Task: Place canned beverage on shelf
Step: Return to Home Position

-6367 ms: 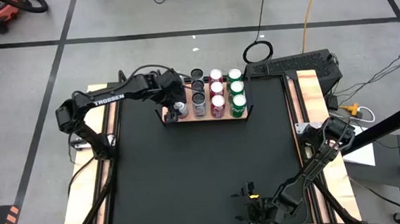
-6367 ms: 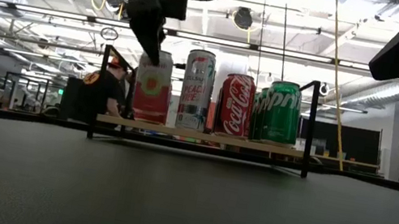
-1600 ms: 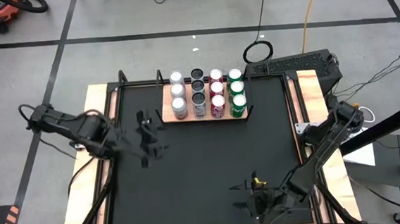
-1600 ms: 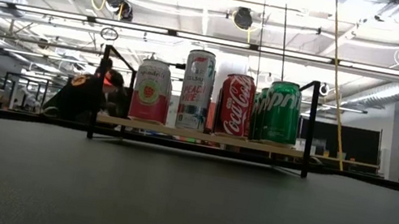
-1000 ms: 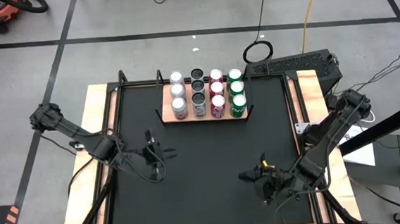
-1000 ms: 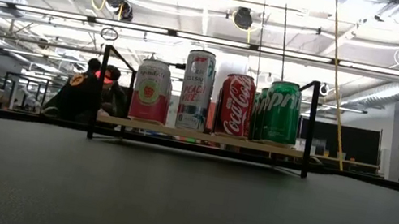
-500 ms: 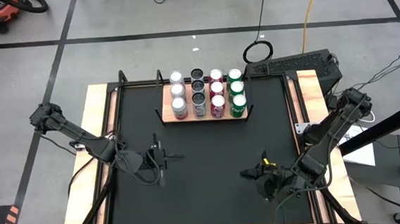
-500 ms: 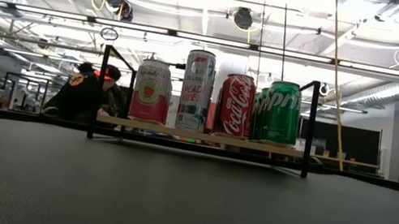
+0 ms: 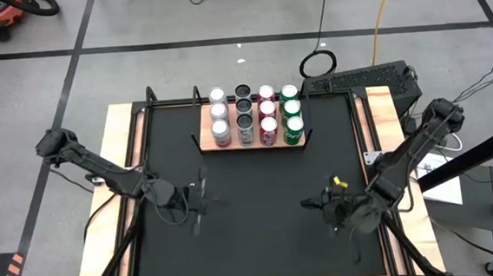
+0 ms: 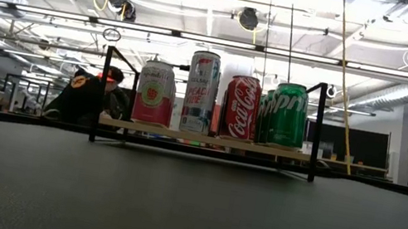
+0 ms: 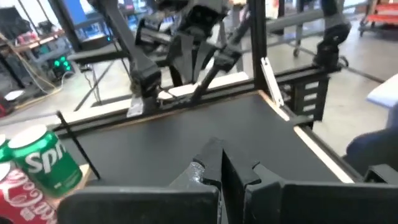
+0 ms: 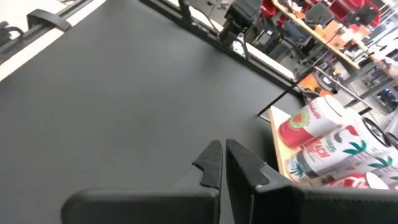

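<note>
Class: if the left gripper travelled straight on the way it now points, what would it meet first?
Only bare black mat lies just ahead of the left gripper. Farther on, the right gripper seems the first obstacle, though depth is unclear.

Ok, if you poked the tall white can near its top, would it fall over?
Probably more easily than its neighbours: the tall white can stands upright, taller and slimmer than the pink can and red can beside it. Those close neighbours would likely stop a sideways tip. Lying down, its round body could roll along the shelf.
</note>
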You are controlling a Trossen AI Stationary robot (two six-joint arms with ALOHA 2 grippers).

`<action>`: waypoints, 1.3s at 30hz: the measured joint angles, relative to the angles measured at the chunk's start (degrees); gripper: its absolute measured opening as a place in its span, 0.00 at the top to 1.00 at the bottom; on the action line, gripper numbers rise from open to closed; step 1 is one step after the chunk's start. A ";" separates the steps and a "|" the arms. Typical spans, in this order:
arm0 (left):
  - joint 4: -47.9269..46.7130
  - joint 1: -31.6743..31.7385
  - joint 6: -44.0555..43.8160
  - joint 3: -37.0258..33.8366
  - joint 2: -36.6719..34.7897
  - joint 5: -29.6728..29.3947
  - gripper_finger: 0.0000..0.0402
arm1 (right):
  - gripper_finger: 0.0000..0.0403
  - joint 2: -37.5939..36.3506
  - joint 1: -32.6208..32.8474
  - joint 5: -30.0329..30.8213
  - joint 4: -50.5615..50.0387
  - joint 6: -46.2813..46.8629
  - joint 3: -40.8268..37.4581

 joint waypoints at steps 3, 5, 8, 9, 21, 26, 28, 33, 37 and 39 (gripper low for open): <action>2.73 1.88 0.33 -1.21 -0.04 1.20 1.00 | 1.00 -3.36 -0.63 -0.04 2.31 -1.28 -3.39; 3.26 3.36 0.26 -2.31 -0.02 1.95 1.00 | 1.00 -5.31 -1.07 -0.11 3.74 -1.64 -5.29; 3.38 5.35 0.07 -3.18 -0.02 3.47 1.00 | 1.00 -7.55 -1.75 -1.07 5.31 -2.38 -7.62; 3.43 5.77 0.09 -3.26 -0.02 4.00 1.00 | 1.00 -8.17 -2.05 -2.08 5.79 -2.50 -8.32; 2.82 9.51 2.00 -3.92 -0.02 7.86 1.00 | 1.00 -14.82 -6.19 -10.39 13.86 -4.07 -17.77; 4.52 10.59 1.12 -7.13 -1.02 7.93 1.00 | 1.00 -17.99 -7.96 -14.53 14.29 -4.03 -20.08; 5.21 10.88 0.14 -8.85 -1.52 7.96 1.00 | 1.00 -19.02 -8.63 -16.03 14.32 -4.05 -20.71; 9.62 10.88 -0.49 -12.56 -2.93 9.86 1.00 | 1.00 -20.78 -10.17 -18.77 17.82 -4.36 -23.77; 12.54 10.88 -1.34 -15.40 -4.73 10.58 1.00 | 1.00 -21.76 -11.21 -21.33 25.10 -5.01 -28.03; 12.74 10.88 -1.43 -16.69 -5.75 10.76 1.00 | 1.00 -22.05 -11.47 -21.87 27.44 -4.76 -29.62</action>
